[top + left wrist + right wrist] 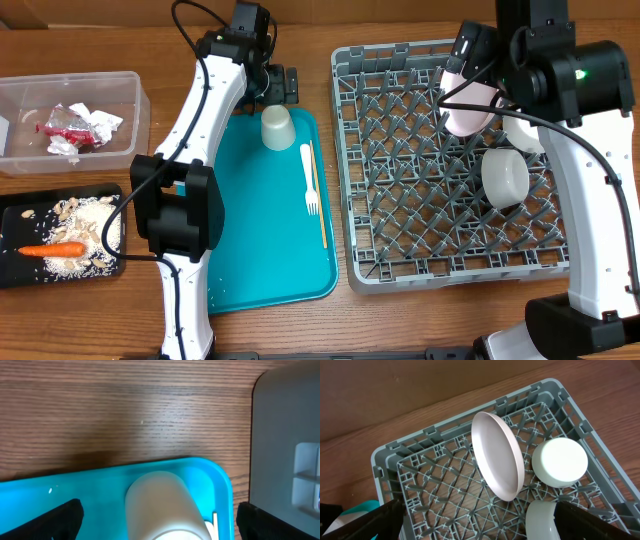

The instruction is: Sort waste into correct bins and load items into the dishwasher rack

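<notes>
The released left claw [159, 519] is hovering over the white cup [277, 127] on the teal tray [260, 250], needing a centred descent before clenching; the right claw [477, 517] is hanging released above the rack [385, 452].

Wood-grain table [90, 40] w/ 4 things directly on it: clear tub [70, 78] far left, black tray [12, 268] just in front of it, teal tray [260, 250] ctr, grey rack [342, 170] rt, just beside teal tray.
</notes>
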Available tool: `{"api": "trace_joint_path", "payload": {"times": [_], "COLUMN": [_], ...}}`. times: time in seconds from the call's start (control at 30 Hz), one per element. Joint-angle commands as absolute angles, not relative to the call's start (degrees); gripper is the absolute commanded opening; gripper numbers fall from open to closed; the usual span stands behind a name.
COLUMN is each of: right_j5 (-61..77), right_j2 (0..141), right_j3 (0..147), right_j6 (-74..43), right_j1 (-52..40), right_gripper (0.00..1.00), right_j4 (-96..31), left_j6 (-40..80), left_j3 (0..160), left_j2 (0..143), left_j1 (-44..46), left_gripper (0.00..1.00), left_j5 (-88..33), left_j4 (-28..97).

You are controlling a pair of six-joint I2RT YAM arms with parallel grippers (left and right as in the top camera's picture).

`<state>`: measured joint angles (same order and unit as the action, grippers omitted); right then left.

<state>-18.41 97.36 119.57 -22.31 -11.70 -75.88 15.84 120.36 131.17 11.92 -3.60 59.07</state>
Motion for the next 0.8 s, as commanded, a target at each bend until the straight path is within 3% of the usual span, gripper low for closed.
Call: {"api": "trace_joint_path", "payload": {"times": [0.0, 0.33, 0.77], "right_j5": [-18.7, -18.7, -18.7], "right_j2": [97.3, 97.3, 97.3], "right_j3": [120.0, 120.0, 120.0], "right_j6": [-22.6, -22.6, -22.6], "right_j1": [-11.6, -11.6, -11.6], "right_gripper": [1.0, 1.0, 1.0], "right_j4": [-75.6, -75.6, -75.6], "left_j6": [14.3, 25.6, 25.6], "left_j3": [121.0, 131.0, 132.1], "left_j2": [130.4, 121.8, 116.5], "left_j1": [12.0, 4.8, -15.2], "left_gripper": [1.0, 1.0, 1.0], "left_j5": [-3.6, -3.4, 1.3], "left_j4": [59.0, 66.0, 77.8]}}
